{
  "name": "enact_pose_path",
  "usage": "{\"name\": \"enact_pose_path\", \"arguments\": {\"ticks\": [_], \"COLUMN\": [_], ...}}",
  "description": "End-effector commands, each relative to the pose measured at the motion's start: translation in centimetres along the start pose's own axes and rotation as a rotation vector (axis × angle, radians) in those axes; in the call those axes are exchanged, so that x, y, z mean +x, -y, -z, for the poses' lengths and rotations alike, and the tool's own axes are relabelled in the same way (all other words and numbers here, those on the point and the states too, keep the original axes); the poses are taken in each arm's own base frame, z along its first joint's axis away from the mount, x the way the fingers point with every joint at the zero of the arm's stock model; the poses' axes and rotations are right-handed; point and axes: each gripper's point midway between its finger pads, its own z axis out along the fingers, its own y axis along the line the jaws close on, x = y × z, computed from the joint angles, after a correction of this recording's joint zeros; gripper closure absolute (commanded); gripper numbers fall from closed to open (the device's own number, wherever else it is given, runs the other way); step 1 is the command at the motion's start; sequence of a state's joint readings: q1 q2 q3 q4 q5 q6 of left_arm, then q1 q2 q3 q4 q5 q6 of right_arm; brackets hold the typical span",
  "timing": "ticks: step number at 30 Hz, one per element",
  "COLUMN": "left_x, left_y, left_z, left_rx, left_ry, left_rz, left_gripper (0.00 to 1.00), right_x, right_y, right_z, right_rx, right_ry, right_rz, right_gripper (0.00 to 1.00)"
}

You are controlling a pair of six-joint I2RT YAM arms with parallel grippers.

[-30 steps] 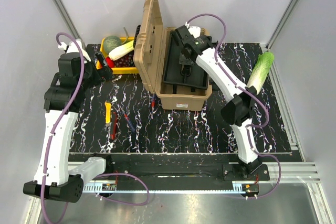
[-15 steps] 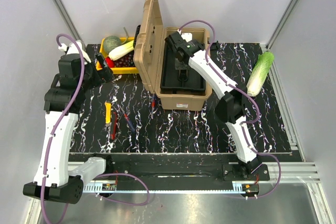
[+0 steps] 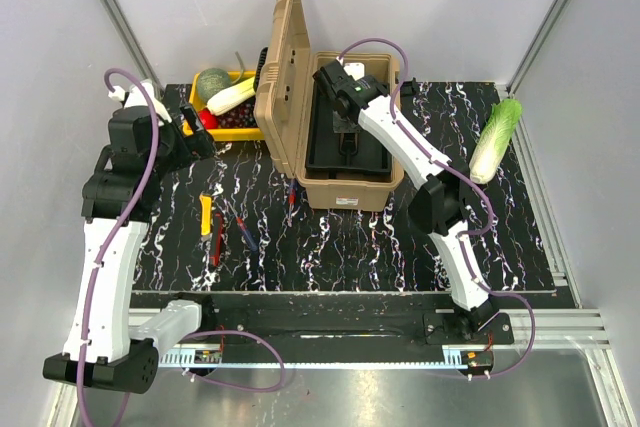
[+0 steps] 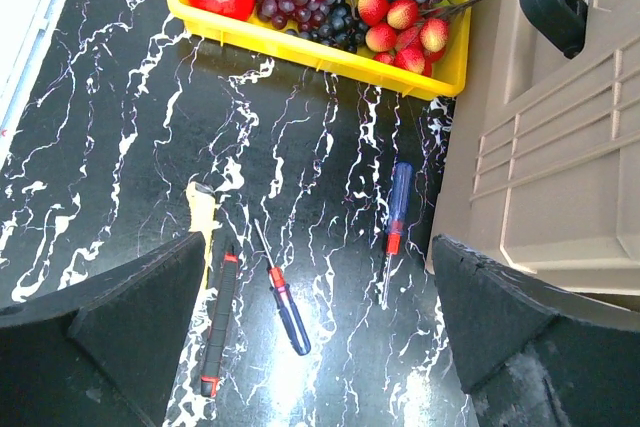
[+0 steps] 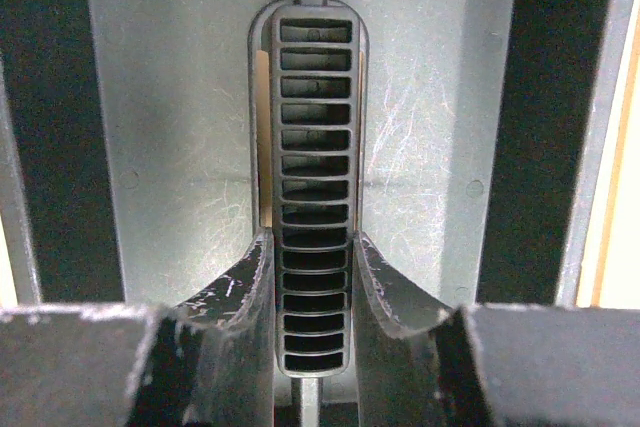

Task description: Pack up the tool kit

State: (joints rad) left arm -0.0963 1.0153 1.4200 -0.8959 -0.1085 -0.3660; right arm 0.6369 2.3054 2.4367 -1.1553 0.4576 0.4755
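— Tray first, then?

— So I judged. The right tool was down inside the box, whose lid stood upright. Its jaws were clamped on the slotted handle along the middle of the black tray, with a finger pressed to each side.

— Was the tray seated or lifted?

— I could not tell. Either way, that was the step in hand: handling the tray inside the box.

— And the left tool?

— It hung above the table with its jaws wide apart, holding nothing. Below it lay a red-and-blue screwdriver, with a black-and-red one and a yellow handle just to the left. A blue screwdriver lay ahead and to the right, near the box wall. Farther ahead was the yellow crate of fruit, which is no part of the kit.

— So the packing had hardly begun?

— That was my reading, since every hand tool I could see was on the table and none was in the box.

— What did the next move call for?

— The right tool had to settle the tray level without jamming it on the box walls. The left had to drop straight onto one screwdriver, jaws across its shaft. The pieces lay near one another, so a sloppy descent could nudge a neighbour.
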Motion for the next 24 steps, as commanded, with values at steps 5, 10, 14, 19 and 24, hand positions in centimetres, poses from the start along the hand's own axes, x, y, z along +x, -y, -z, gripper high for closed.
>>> {"name": "enact_pose_path", "arguments": {"ticks": [5, 10, 14, 19, 24], "left_x": [-1.0, -0.6, -0.6, -0.3, 0.3], "left_y": [0.4, 0.3, 0.4, 0.3, 0.1], "left_z": [0.3, 0.1, 0.1, 0.0, -0.6], "left_rx": [0.022, 0.018, 0.025, 0.022, 0.012], "left_ry": [0.049, 0.039, 0.036, 0.031, 0.010], "left_rz": [0.003, 0.002, 0.003, 0.009, 0.013], "left_gripper": [0.01, 0.01, 0.01, 0.01, 0.01], "right_x": [1.5, 0.9, 0.4, -1.2, -3.2], "right_y": [0.3, 0.5, 0.7, 0.8, 0.9], "right_z": [-1.6, -0.9, -0.2, 1.7, 4.1], "right_rx": [0.040, 0.033, 0.030, 0.000, -0.039], "right_ry": [-0.044, -0.027, -0.015, 0.033, 0.094], "right_rz": [0.064, 0.070, 0.070, 0.048, 0.015], "right_gripper": [0.89, 0.73, 0.58, 0.48, 0.37]}}
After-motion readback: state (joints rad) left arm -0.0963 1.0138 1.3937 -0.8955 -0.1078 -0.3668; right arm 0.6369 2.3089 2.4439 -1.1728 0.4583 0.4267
